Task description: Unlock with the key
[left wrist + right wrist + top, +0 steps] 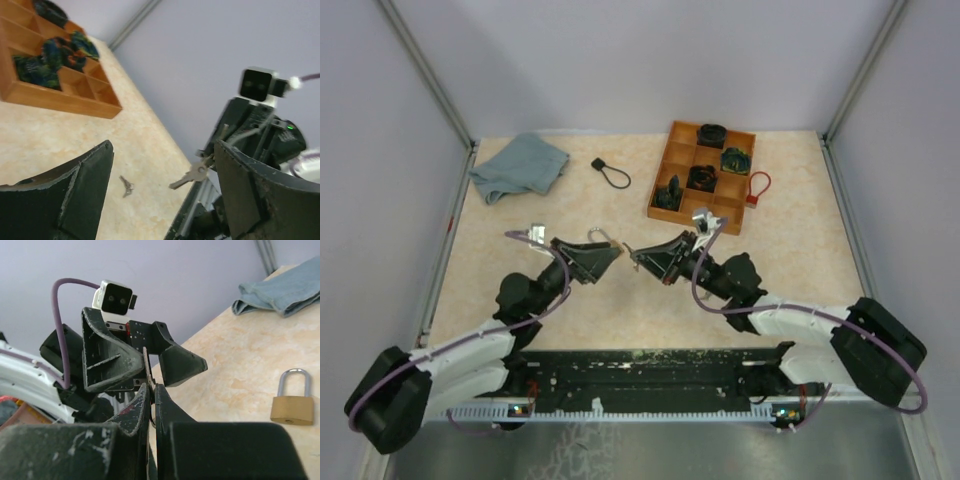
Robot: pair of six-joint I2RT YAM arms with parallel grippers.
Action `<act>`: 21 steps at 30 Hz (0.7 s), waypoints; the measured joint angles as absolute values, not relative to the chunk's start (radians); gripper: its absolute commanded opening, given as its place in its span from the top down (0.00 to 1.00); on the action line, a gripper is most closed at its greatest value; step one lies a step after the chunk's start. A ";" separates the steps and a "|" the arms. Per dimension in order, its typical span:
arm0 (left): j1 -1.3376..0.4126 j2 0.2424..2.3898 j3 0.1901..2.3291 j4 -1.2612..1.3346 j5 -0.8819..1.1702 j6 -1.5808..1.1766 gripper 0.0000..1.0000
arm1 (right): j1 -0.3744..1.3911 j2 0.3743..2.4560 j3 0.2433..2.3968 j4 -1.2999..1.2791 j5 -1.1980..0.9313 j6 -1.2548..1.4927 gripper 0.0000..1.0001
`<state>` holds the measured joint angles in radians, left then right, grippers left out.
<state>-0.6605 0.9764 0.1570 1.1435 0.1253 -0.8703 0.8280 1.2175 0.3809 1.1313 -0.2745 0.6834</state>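
– Jaws of the left gripper (162, 150)?
– Released. Scuffed black fingers stand spread wide, with nothing between them.
– Right gripper (152, 387)?
– Clenched on the key (190, 177). It is flat silver metal, jutting from the fingertips in mid-air, pointed at the left gripper.
– Padlock (292, 402)?
– Squat brass body with a curved steel shackle, both legs seated. It lies flat on the mottled beige table (800, 270), near the left gripper and touching neither gripper.
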 measured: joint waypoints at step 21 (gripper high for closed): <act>-0.660 0.962 0.637 -0.053 -0.270 -0.626 0.07 | 0.789 0.953 0.282 0.798 -0.094 0.463 1.00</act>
<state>-0.6598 0.9623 0.6373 -0.0532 -0.2699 -0.6258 0.7887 0.9535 0.2825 0.7982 -0.0940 0.4633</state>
